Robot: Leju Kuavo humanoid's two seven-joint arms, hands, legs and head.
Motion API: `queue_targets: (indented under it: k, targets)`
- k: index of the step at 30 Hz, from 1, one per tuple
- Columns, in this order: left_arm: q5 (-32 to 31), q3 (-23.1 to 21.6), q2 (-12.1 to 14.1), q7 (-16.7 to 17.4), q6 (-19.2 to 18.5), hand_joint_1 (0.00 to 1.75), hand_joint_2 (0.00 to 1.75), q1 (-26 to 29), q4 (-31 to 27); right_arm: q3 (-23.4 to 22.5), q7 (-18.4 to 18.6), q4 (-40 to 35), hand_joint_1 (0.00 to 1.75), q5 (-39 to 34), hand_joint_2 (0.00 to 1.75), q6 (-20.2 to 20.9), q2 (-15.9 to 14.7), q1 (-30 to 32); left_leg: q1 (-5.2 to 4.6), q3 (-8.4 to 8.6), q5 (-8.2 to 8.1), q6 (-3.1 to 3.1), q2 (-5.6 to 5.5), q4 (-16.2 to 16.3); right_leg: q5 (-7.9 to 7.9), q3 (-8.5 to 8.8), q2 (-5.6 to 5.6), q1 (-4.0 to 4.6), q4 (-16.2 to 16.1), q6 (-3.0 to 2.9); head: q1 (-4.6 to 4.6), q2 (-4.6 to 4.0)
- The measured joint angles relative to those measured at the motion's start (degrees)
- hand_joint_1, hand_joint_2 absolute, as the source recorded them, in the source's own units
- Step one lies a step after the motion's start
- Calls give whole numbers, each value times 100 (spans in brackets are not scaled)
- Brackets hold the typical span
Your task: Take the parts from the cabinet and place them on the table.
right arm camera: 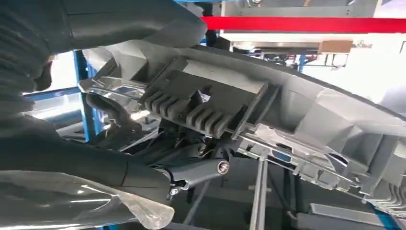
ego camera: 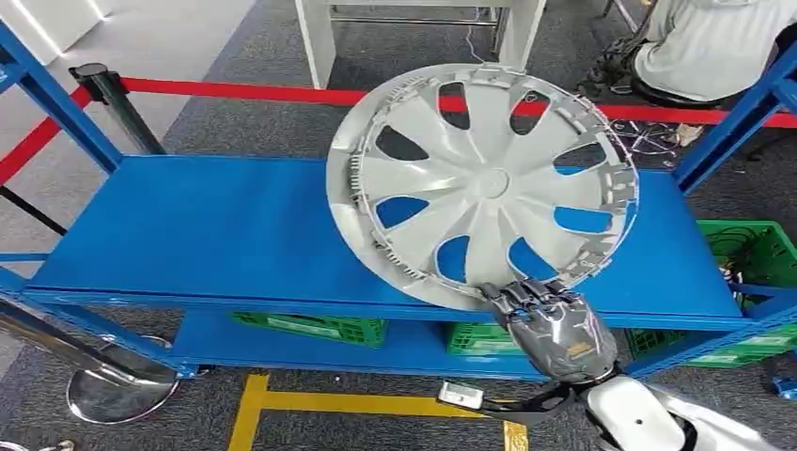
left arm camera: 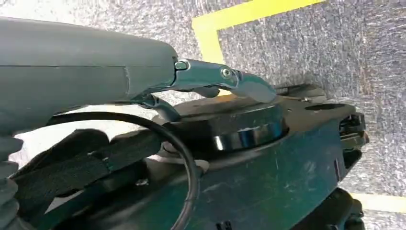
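A blue metal shelving rack [ego camera: 188,235] stands on grey carpet [ego camera: 263,122]. Green plastic crates [ego camera: 310,328] sit on the rack's lower shelf. Behind the rack, a red barrier belt [ego camera: 235,90] runs from a black stanchion post [ego camera: 113,103]. Beyond the belt stands a white table frame [ego camera: 320,38]. Yellow floor tape [ego camera: 249,404] lies in front of the rack.

The hubcap [ego camera: 482,185] hides part of the blue shelf [ego camera: 188,235], and its rim is partly covered by the right hand's fingers [ego camera: 526,293].

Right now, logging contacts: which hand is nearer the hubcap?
Right. The right hand grips the hubcap at its near rim; the left hand hangs over the floor, away from it.
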Motion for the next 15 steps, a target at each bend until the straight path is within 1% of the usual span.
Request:
queue_targets:
  k: [4, 11, 15]
  targets:
    - [-162, -39, -13, 96, -53, 0, 175, -37, 64, -200, -107, -94, 175, 2, 175, -11, 0, 173, -1, 0, 0, 0, 0, 0, 0, 0, -1, -1, 0, 0, 2, 0]
    - [-422, -105, -26, 214, -70, 0, 175, -92, 114, -531, -142, -284, 175, 0, 175, -109, -2, 512, -2, 1, 0, 0, 0, 1, 0, -2, 0, -2, 0, 0, 0, 0]
    - [-556, -111, -33, 271, -107, 0, 175, -104, 147, -741, -240, -424, 175, 0, 175, -168, -63, 749, -3, 0, 0, 0, 0, 1, 0, -1, -1, -2, -1, 0, 2, 0]
